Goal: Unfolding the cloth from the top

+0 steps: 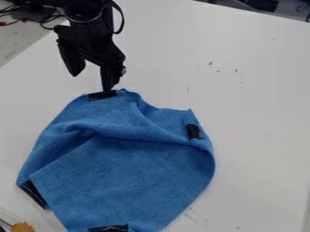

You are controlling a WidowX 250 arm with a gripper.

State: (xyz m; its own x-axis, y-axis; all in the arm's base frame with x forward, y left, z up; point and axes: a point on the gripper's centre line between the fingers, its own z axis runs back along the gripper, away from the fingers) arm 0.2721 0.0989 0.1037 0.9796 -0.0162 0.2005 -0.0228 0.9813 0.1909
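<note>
Where the black two-finger gripper (pixel 91 83) hangs with its fingers spread, the rumpled blue cloth (pixel 133 174) lies on its camera side — the black tape patch (pixel 102 95) on its top edge right by one fingertip (pixel 107 86), the likely grasp point.

Arm (pixel 82 8) above the claw (pixel 91 83) cut off at top. Cables (pixel 45 19) up and left of the claw partly cut off. Can't tell if the claw's tip touches the cloth (pixel 127 167) or just overlaps it. Below the claw, cloth's near end and black patch (pixel 109 228) cut off, layers under folds hidden. Yellow-brown thing (pixel 23 227), lower left of claw, cut off, unclear. Marks (pixel 210 64) right of claw too small to tell.
</note>
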